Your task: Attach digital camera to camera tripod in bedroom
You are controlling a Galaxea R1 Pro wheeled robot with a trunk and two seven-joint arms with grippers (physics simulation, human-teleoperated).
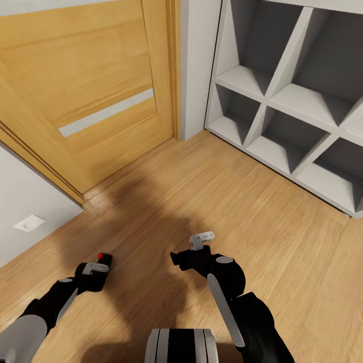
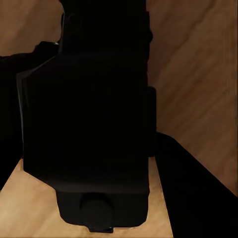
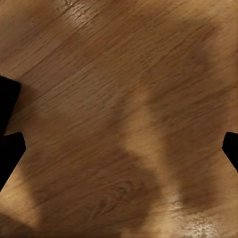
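The digital camera (image 1: pixel 104 260) is a small black box with a red button on top, low over the wooden floor at the lower left of the head view. My left gripper (image 1: pixel 96 268) is shut on it. Seen close in the left wrist view, the camera's dark body (image 2: pixel 89 124) sits between the fingers, a round knob on its near end. My right gripper (image 1: pixel 177 259) hangs over the floor near the middle; in the right wrist view its fingertips (image 3: pixel 12 146) stand far apart, open, with only floorboards between them. The camera tripod is out of view.
A closed wooden door (image 1: pixel 85 85) stands ahead on the left, with a white wall strip beside it. White cube shelving (image 1: pixel 292 101) with bare compartments runs along the right. A white wall plate (image 1: pixel 29 223) sits low on the left wall. The wooden floor (image 1: pixel 212 191) lies between them.
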